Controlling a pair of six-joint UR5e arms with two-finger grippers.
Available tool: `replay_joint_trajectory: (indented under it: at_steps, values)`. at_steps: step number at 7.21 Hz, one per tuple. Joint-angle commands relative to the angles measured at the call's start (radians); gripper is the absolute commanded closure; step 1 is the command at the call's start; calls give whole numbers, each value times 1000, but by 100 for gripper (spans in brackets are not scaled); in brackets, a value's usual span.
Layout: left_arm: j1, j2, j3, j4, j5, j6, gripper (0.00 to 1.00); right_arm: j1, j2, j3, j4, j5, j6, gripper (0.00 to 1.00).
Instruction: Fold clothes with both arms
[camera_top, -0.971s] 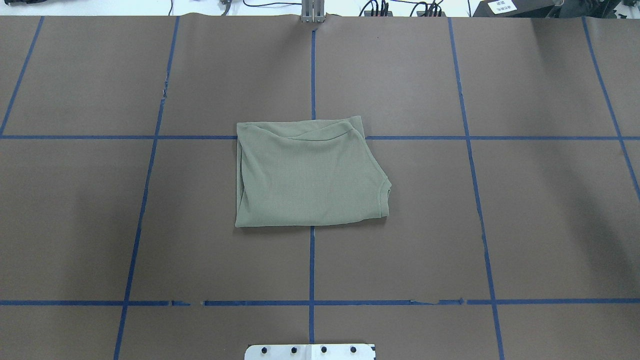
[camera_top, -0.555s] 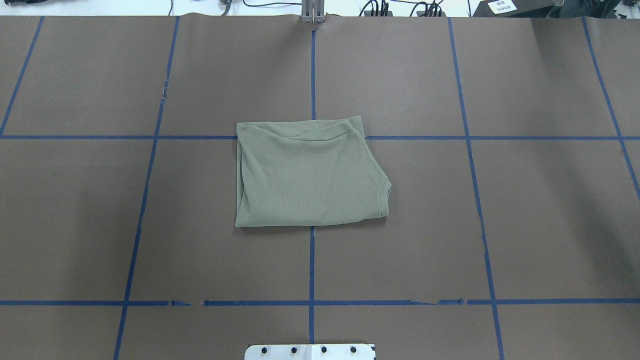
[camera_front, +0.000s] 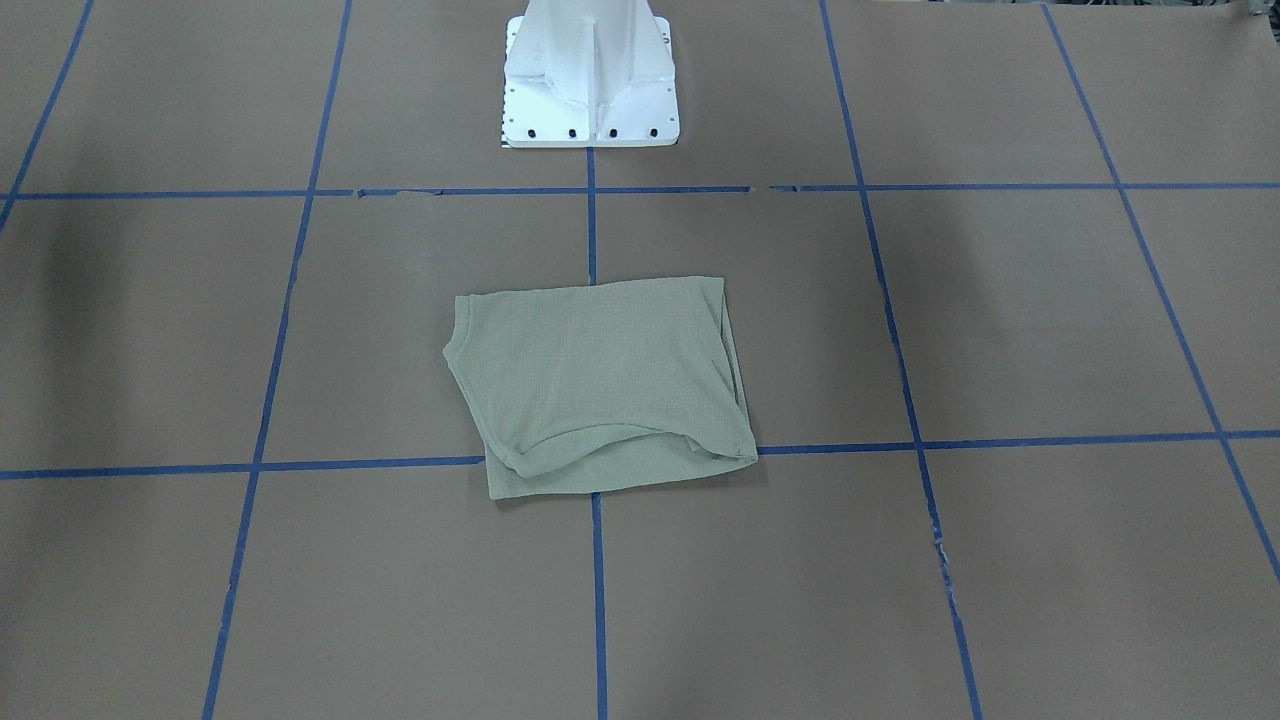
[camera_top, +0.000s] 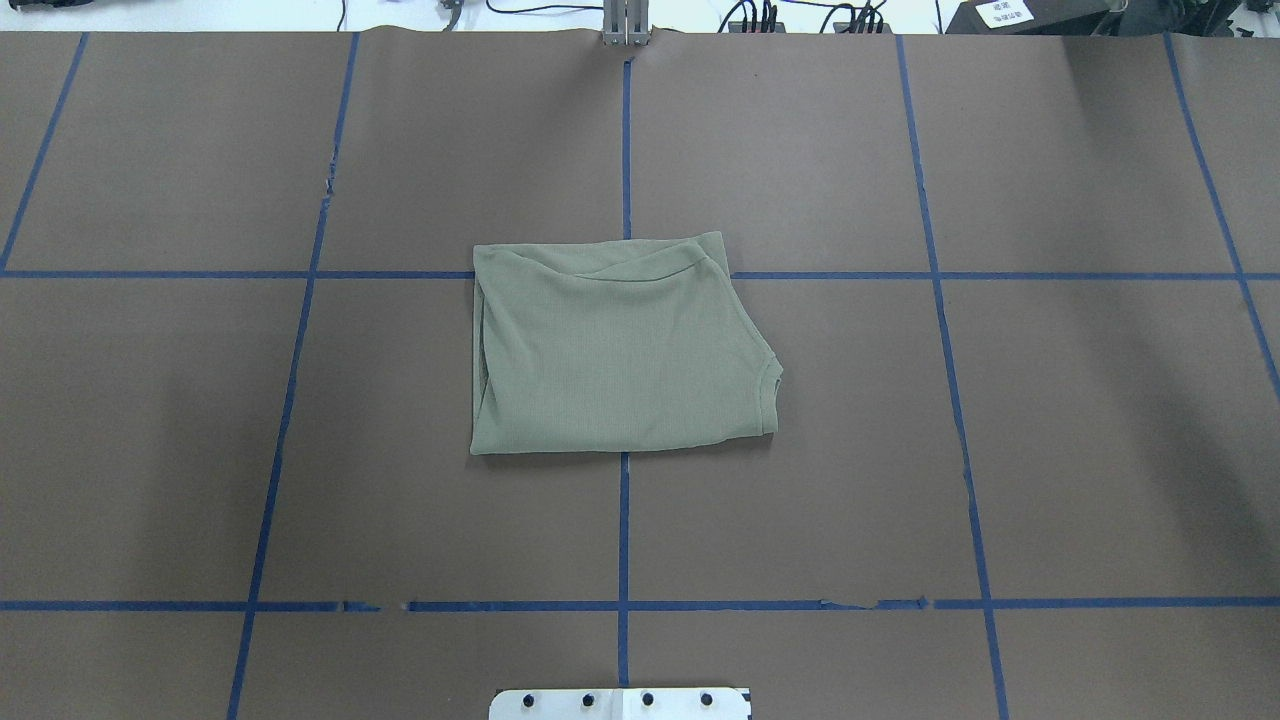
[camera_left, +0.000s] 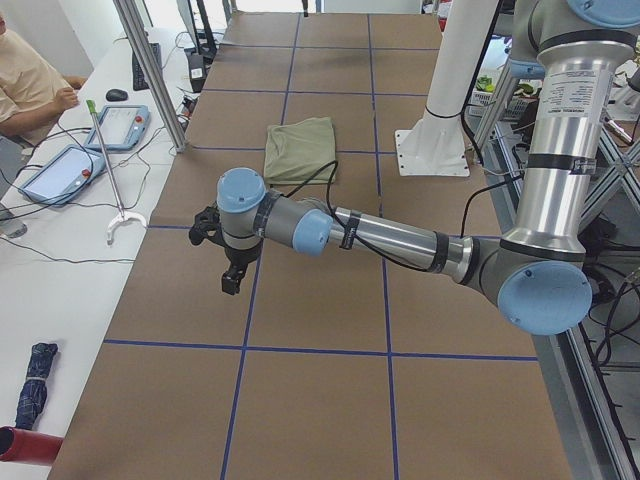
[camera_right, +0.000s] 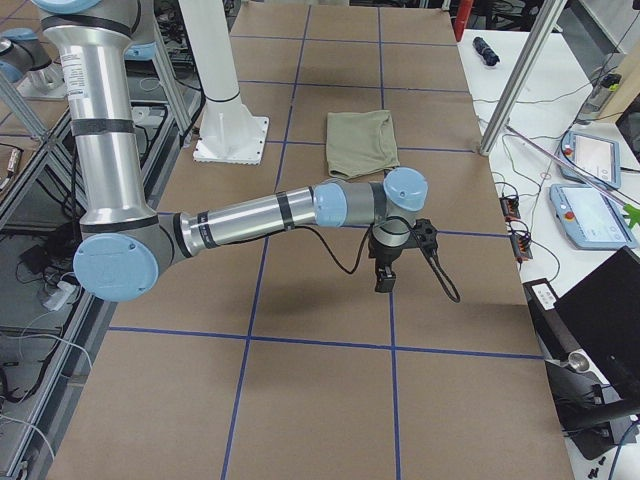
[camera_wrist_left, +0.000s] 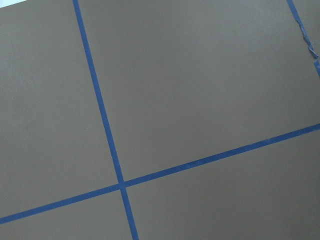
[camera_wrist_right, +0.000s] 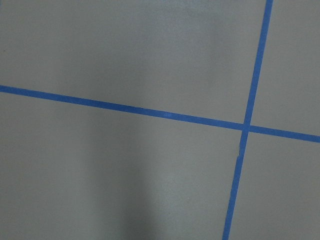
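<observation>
The sage-green shirt (camera_top: 615, 350) lies folded into a compact rectangle at the middle of the brown table, with nothing touching it. It also shows in the front-facing view (camera_front: 600, 385), the left view (camera_left: 300, 148) and the right view (camera_right: 362, 142). My left gripper (camera_left: 232, 280) hangs over the table's left end, far from the shirt. My right gripper (camera_right: 385, 280) hangs over the right end, also far from it. Both show only in the side views, and they are open. Both wrist views show only bare table and blue tape.
The white pedestal base (camera_front: 590, 75) stands at the robot's edge. Blue tape lines (camera_top: 623, 520) grid the table. A seated operator (camera_left: 30, 75) and pendants (camera_left: 60, 170) are across the table from the robot.
</observation>
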Motion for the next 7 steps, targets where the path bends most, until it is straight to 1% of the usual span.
replay_joint_trajectory:
  at_steps: [1,4,7]
  values:
    - [0,-4,-9,2,-28,0,1,0,-4,1,0,-1,-1,0]
    - [0,2,-17,2,-28,0,1,0,-27,4,0,-1,-2,0]
    - [2,1,-43,3,-28,0,1,0,-27,4,2,-1,-1,0]
